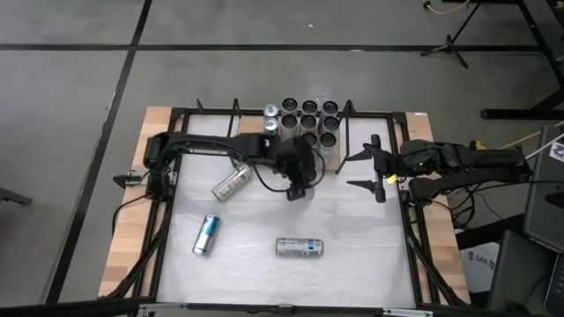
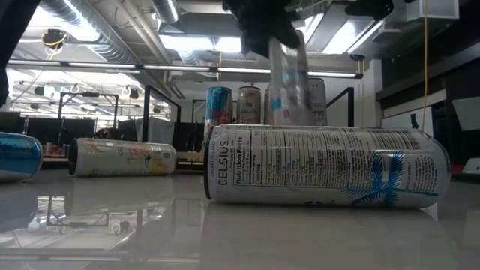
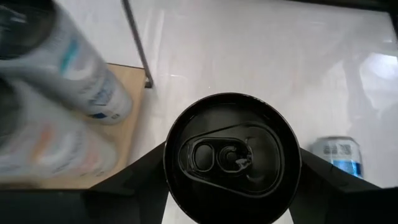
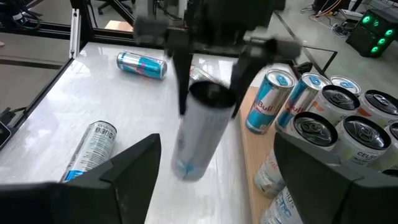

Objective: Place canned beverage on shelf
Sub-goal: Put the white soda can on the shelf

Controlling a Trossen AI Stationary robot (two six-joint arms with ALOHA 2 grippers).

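Left gripper [image 4: 208, 78] is clamped on a silver can [image 4: 199, 134], fingers [image 3: 146, 171] pressed on both sides just below the top rim. Can hangs upright, clear of the white tabletop [image 1: 352, 238], just beside the shelf [image 4: 252, 165] edge, not on it. Shelf sits at the table's far side w/ approx a dozen upright cans [image 1: 308, 121] on its wooden board. Three more cans lie on their sides on the table: one Celsius can [image 2: 326, 166] nearest the low cam, a blue one [image 1: 206, 234], and another [image 1: 233, 183] by the left arm. Right gripper [image 1: 374, 173] waits at the right side, near the shelf end, fingers spread wide, nothing betw. them.
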